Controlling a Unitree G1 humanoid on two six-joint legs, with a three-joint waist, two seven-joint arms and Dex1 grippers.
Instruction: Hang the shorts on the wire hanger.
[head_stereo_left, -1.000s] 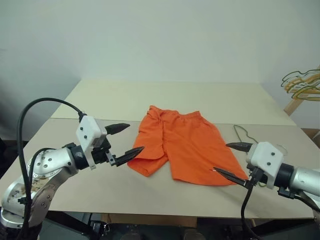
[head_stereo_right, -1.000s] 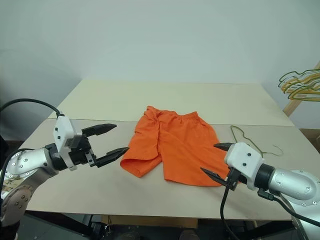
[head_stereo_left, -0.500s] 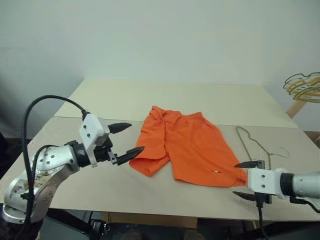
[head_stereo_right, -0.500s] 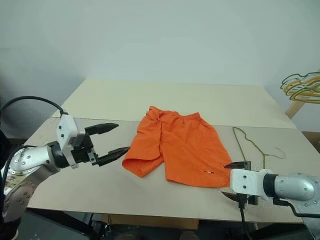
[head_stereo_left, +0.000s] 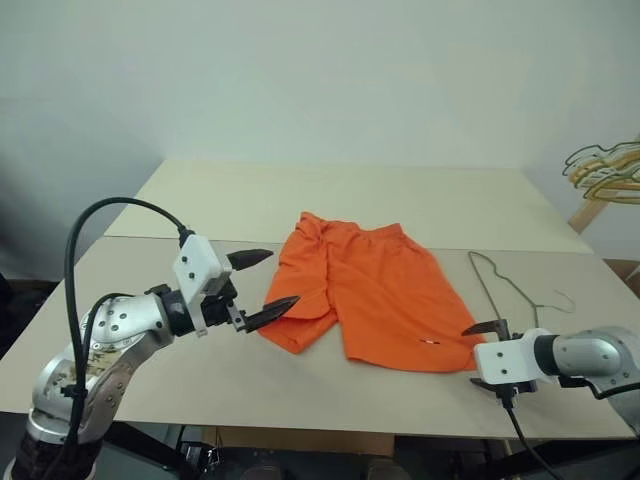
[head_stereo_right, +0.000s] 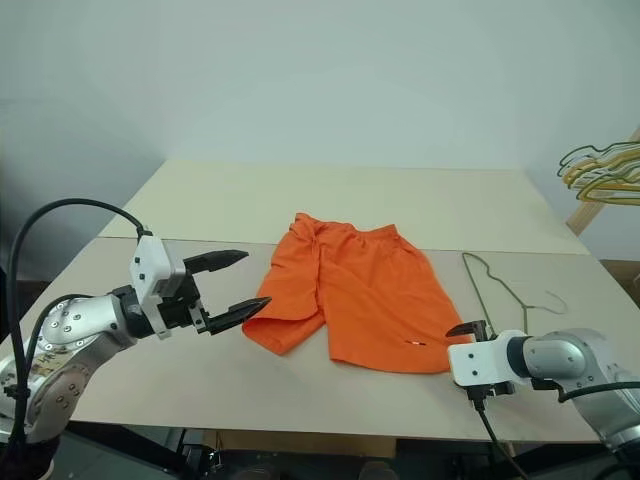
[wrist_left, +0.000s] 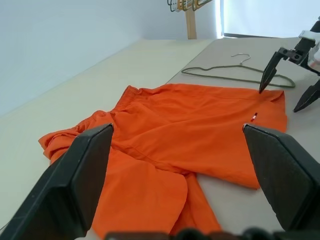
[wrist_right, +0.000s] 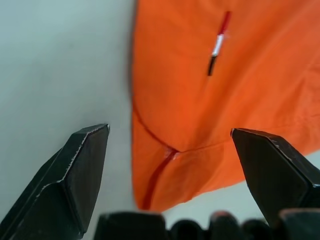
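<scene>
Shorts (head_stereo_left: 370, 291) flat mid-table, wire hanger (head_stereo_left: 508, 290) just off their right edge; left gripper (head_stereo_left: 262, 283) spread wide beside the left leg hem, right gripper (head_stereo_left: 491, 351) spread wide, tilted down over the shorts' near right corner, neither holding anything.

I see orange shorts (head_stereo_left: 375, 296) flat mid-bench (head_stereo_left: 200, 210), wire hanger (head_stereo_left: 505, 288) just beside them on the R. L gripper (head_stereo_left: 262, 284) wide open near the L leg; R gripper (head_stereo_left: 487, 354) by the near R hem.
</scene>
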